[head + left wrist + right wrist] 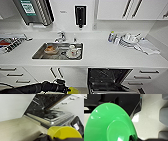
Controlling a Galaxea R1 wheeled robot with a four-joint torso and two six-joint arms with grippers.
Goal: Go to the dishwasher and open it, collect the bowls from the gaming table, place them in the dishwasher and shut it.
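Robot is parked facing the kitchen worktop (105,56), dishwasher (107,80) just ahead and right of centre, door already dropped open with the dark rack cavity exposed. So the open step is done and this looks like the loading leg.

Left end effector (65,89) low in the head view, grasping the yellow bowl (64,133); the bowl sits tipped, open side toward the machine, probably so it can slide onto the rack. In the left wrist view the open door and rack are near, just beyond the bowl.

Green bowl (110,125) fills much of the right wrist view, inside toward the camera, edge apparently pinched at the dark notch on its rim. Likely grasped by the right end effector, but the fingers are too obscured to confirm.

Sink (37,53) holds unrelated dishes.
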